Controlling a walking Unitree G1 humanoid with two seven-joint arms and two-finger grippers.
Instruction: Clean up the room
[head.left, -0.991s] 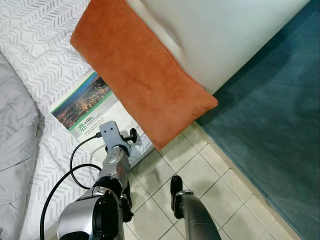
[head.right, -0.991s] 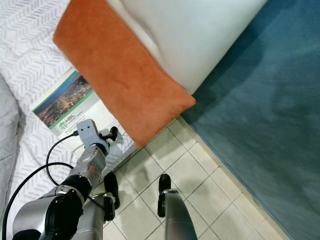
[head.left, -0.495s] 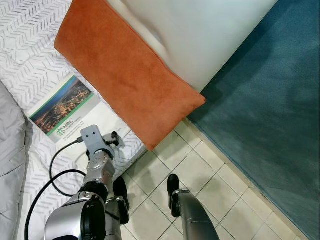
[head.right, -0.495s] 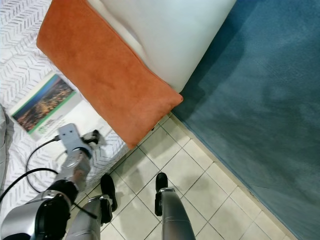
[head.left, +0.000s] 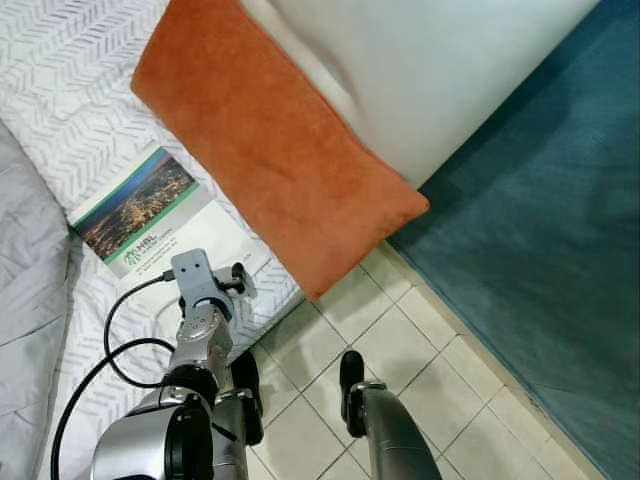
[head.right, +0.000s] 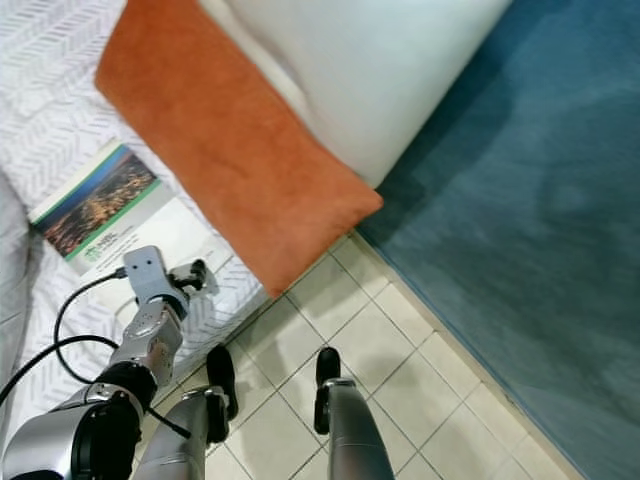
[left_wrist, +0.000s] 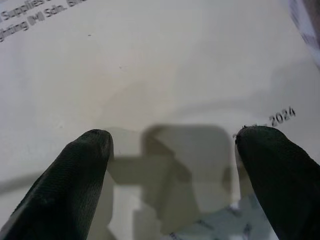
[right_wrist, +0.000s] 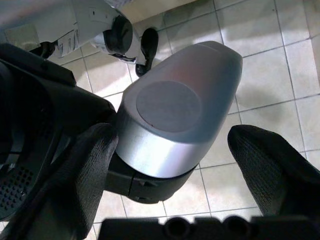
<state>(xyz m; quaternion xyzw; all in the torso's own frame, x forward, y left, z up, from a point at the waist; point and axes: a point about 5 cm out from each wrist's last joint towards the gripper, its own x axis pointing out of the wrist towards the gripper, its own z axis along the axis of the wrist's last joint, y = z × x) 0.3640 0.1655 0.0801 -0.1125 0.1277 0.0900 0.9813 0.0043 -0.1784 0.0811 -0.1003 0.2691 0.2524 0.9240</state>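
The head camera has swung between the pictures, first one way and then partway back, so the whole scene sits differently in the frame; the orange cushion (head.left: 275, 150) lies as it did on the bed, but the booklet has slid out from under its edge. The left gripper (head.left: 236, 279) has drawn back a little toward the robot, over the booklet's near white corner.

A white bed cover (head.left: 70, 60) with a grey chevron pattern spreads over the bed, and a rumpled grey blanket (head.left: 25, 300) lies along its edge. Beside the bed run pale floor tiles (head.left: 400, 340) (grouted in a darker grey), meeting a teal wall (head.left: 540, 240).
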